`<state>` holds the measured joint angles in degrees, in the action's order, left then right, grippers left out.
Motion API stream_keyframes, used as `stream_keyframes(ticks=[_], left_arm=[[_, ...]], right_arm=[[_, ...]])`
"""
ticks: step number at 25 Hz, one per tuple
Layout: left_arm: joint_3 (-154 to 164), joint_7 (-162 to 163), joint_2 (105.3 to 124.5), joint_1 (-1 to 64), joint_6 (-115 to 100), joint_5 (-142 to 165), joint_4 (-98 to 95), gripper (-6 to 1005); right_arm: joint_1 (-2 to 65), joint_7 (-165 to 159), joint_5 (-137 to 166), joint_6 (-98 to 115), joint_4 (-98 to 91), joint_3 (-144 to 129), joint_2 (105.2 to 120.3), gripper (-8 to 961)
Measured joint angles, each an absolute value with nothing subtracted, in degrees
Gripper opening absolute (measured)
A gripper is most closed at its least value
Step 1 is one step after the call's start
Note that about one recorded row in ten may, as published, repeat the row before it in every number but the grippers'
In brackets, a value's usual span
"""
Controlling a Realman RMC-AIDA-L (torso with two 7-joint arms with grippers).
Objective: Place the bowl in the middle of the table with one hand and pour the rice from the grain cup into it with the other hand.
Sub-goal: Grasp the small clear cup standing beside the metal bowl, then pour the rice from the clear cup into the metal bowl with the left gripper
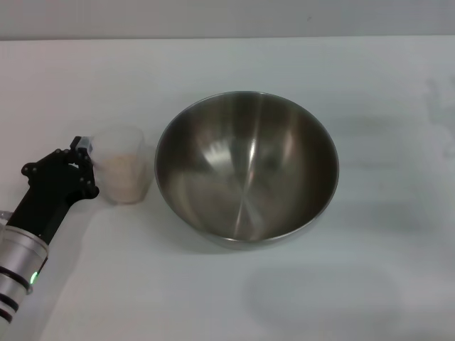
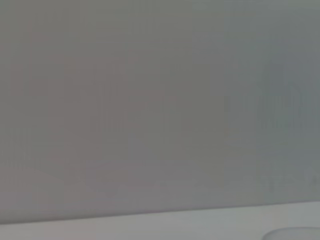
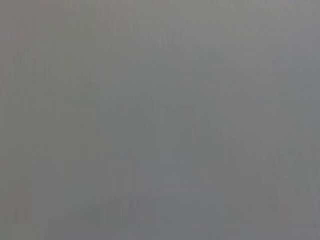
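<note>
The stainless-steel mixing bowl (image 1: 247,168) sits upright and empty near the middle of the white desk (image 1: 370,284), so we judge the placing step done and the pour not yet begun. Just beside its rim, on our left, stands the clear grain cup (image 1: 122,165), upright, with the pale rice (image 1: 123,179) filling its lower part; we cannot tell whether cup and bowl touch. Our left gripper (image 1: 84,165) is at the far side of the cup from the bowl, right against its wall or handle, but from the head view we cannot tell whether it is open, closed, or already gripping the cup, and the left wrist view shows only a blank grey field with a faint curved edge in one corner. The right arm is out of sight in every view. From here we see several risks: a loose or off-centre hold on the small, smooth cup could let it slip or twist when lifted; a sideways push could knock it against the bowl and tip rice onto the desk; tilting before the spout is over the rim would spill grains short; and a bump could shove the light bowl off centre
</note>
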<state>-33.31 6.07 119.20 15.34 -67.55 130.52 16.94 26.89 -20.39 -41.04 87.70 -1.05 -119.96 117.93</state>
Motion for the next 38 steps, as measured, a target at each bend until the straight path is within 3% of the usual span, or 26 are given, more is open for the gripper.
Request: stream_keyframes(ticks=[14, 38], left_arm=[[-34.1, -16.4, 119.18, 19.6, -74.3, 130.6, 20.0, 28], [-19.3, -95.7, 119.18, 26.6, -80.5, 131.1, 21.1, 31]], right_arm=[[27.1, -19.1, -41.1, 88.1, -1.2, -120.0, 117.88, 517], [27.0, -17.5, -41.5, 87.7, -1.2, -119.9, 117.89, 528]])
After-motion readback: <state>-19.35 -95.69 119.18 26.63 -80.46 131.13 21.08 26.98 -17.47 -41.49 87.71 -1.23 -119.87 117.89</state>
